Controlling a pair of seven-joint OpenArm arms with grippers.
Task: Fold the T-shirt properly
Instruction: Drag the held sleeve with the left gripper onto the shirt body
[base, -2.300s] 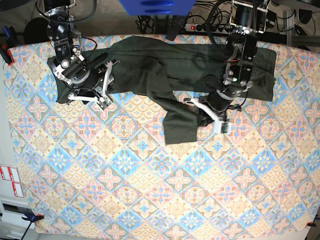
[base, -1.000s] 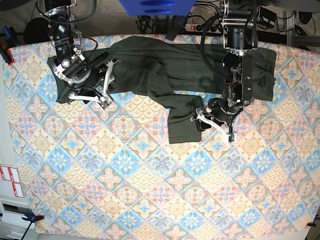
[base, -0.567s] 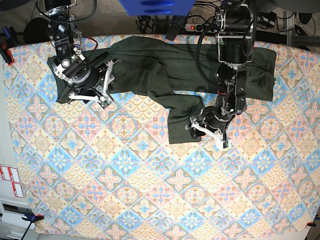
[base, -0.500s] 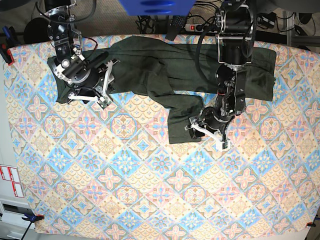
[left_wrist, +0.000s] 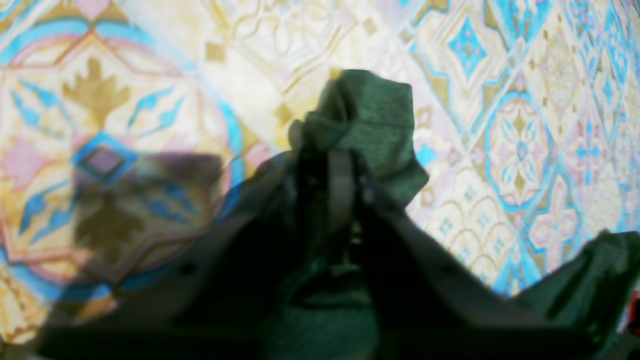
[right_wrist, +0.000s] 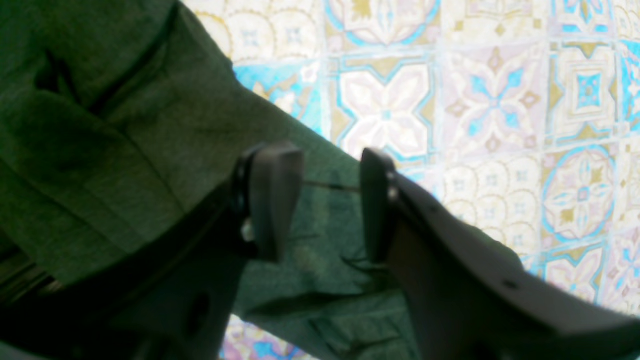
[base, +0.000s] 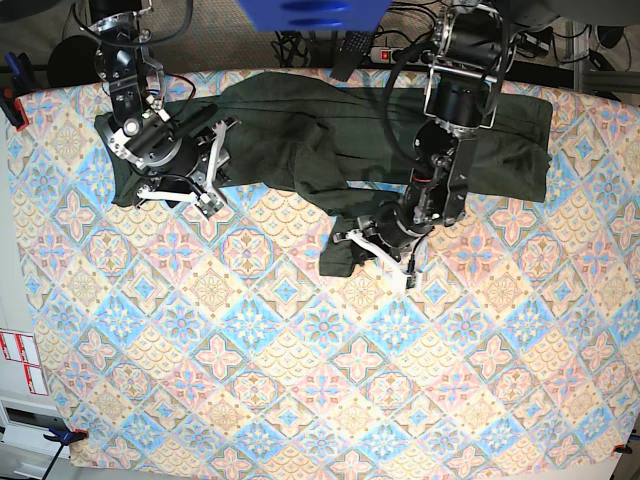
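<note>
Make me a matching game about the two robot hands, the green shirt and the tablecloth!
Things:
1. left end effector
2. right end effector
3. T-shirt
4. tablecloth

States:
a. open, hovering over green fabric
b. patterned with blue and yellow tiles
c. shut on a bunch of green fabric
d. dark green, crumpled along the table's far side

Pairs: 1-c, 2-a, 3-d, 4-b

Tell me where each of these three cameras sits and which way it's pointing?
Base: overhead, looking straight down on the patterned tablecloth, the T-shirt and both arms.
Left wrist: on the left arm, looking along the left gripper, shut on a bunch of T-shirt.
Right wrist: on the right arm, looking past the open right gripper at the T-shirt.
Shared: all show green shirt on the tablecloth.
</note>
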